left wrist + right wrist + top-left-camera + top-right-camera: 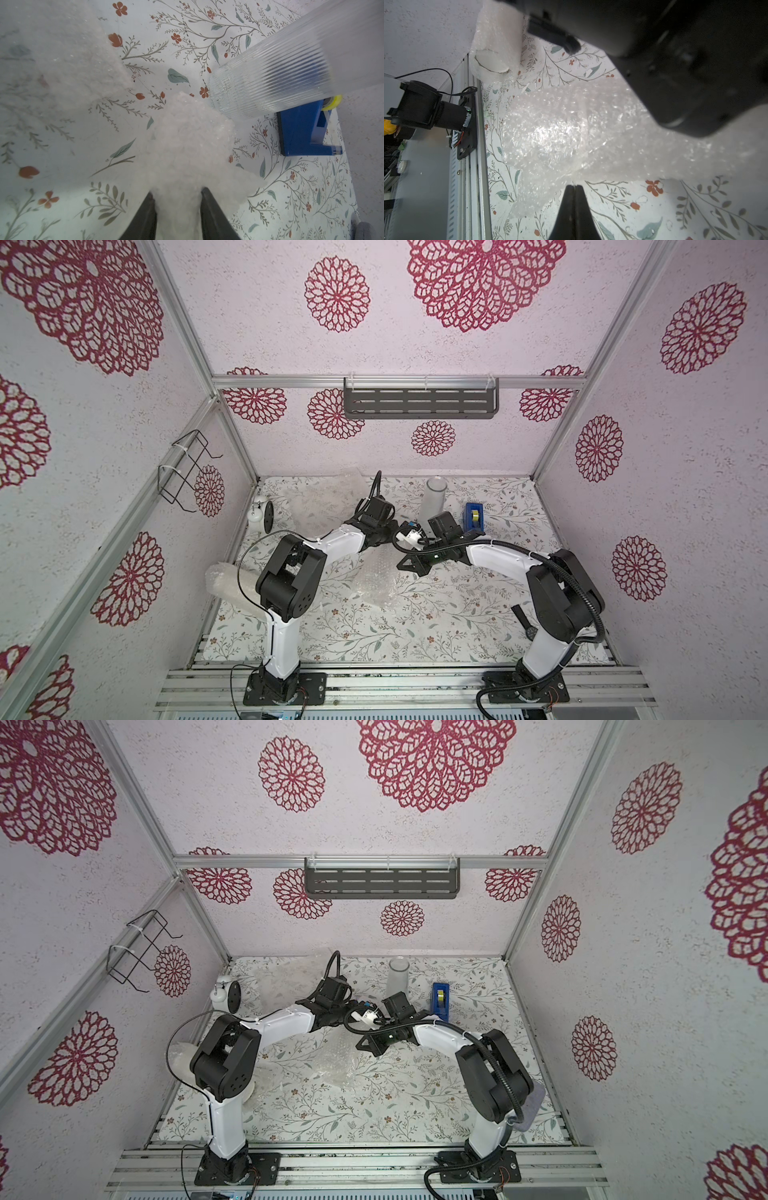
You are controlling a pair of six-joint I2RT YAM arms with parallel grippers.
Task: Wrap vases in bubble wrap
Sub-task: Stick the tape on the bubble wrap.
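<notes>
My left gripper is shut on a thick bundle of bubble wrap; what lies inside it does not show. My right gripper is shut on the edge of a crinkled bubble wrap sheet that runs under the left arm at mid-table. A frosted ribbed glass vase stands upright at the back, just beyond the bundle. A white vase wrapped in bubble wrap lies by the left edge. Another flat sheet lies at the back left.
A blue tape dispenser stands right of the glass vase. A white alarm clock sits at the back left corner. A wire basket hangs on the left wall, a dark shelf on the back wall. A grey cloth lies front right.
</notes>
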